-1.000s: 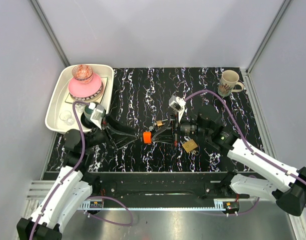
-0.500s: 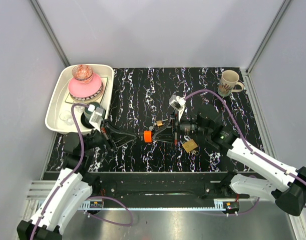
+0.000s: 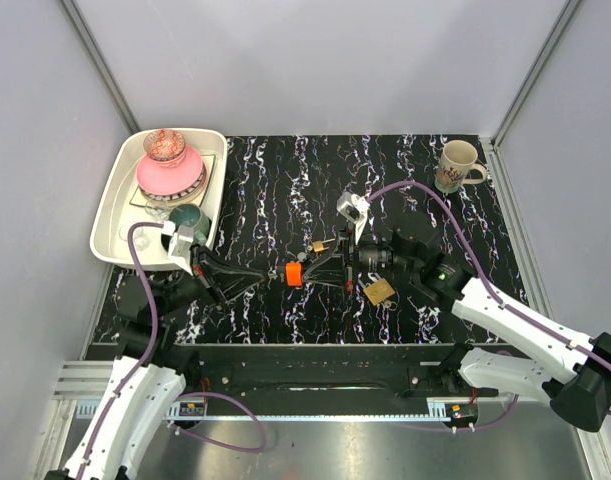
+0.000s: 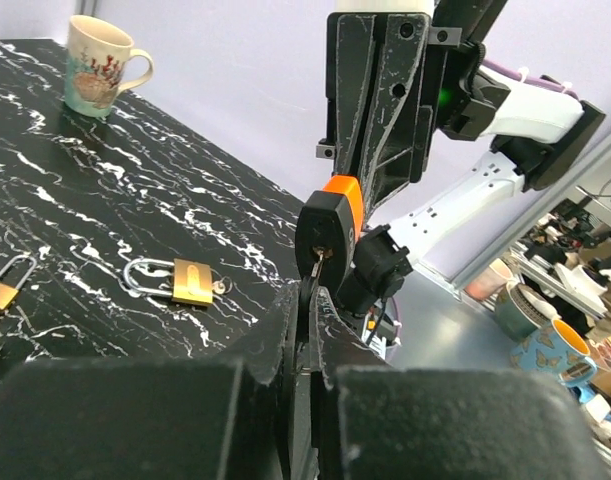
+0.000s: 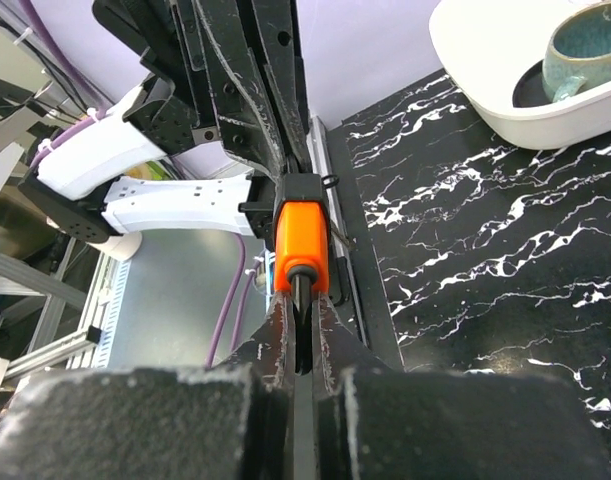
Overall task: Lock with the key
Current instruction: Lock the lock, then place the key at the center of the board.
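Observation:
The key (image 3: 294, 273), small with a bright orange head, hangs above the black marbled table (image 3: 285, 180) between both arms. My right gripper (image 3: 308, 271) reaches in from the right. In the right wrist view it (image 5: 300, 312) is shut on the dark part sticking out of the orange head (image 5: 301, 235). My left gripper (image 3: 280, 274) comes from the left. In the left wrist view it (image 4: 310, 300) is shut on the key's thin metal blade. A brass padlock (image 3: 380, 291) lies on the table under the right arm. A smaller one (image 3: 316, 245) lies just behind the key.
A white tray (image 3: 113, 222) at the back left holds a pink bowl (image 3: 169, 176), a glass and a teal cup (image 3: 188, 215). A printed mug (image 3: 457, 165) stands at the back right. Grey walls close in the table on three sides.
My left gripper has gone from open to shut at the key, and the left arm's base links have shifted a little down in the top view. The right arm and the key have barely moved.

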Tool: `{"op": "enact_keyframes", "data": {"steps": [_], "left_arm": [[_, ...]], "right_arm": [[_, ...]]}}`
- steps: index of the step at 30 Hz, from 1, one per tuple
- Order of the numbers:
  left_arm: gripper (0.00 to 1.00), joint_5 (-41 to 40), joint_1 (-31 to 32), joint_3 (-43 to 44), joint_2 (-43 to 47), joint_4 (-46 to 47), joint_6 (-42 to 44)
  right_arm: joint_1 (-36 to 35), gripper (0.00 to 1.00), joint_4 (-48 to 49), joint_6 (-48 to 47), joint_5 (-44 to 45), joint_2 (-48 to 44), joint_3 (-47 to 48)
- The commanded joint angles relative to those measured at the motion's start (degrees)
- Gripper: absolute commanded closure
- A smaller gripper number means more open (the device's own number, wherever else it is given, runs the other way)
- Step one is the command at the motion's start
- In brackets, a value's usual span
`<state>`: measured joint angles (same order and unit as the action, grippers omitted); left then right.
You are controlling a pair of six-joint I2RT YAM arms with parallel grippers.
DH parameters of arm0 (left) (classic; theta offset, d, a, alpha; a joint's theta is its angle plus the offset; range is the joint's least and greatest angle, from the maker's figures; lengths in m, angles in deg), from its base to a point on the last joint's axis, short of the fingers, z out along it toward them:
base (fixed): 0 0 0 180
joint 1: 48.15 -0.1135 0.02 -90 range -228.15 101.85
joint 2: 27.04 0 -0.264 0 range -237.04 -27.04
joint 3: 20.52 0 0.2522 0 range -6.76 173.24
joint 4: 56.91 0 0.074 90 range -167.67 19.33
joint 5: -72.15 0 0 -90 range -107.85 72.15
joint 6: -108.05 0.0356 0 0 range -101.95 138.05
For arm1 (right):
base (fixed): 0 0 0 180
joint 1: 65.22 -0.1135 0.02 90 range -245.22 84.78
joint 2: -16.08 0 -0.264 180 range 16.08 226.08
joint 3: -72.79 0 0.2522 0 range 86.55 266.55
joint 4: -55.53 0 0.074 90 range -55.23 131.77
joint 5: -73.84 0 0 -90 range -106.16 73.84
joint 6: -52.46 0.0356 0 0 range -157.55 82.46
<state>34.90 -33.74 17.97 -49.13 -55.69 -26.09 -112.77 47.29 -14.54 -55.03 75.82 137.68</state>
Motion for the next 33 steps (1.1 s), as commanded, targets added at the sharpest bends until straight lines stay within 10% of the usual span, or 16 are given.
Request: {"op": "enact_keyframes", "data": {"steps": [1,17,33], "left_arm": [[1.00,-8.1,-3.2,1.4,1.9,-6.2,3.8],[1.00,-15.7,-5.4,2.4,0.8,-11.9,8.8],[1.00,-22.3,-4.9,10.3,-41.1,7.1,11.0]], "right_arm": [[1.1,1.00,3.9,0.6,0.5,-2.7,0.1],[6.2,1.00,3.9,0.5,-0.6,-1.0,-0.2],[19.8,1.00,7.2,9.4,3.5,23.1,8.1]]}}
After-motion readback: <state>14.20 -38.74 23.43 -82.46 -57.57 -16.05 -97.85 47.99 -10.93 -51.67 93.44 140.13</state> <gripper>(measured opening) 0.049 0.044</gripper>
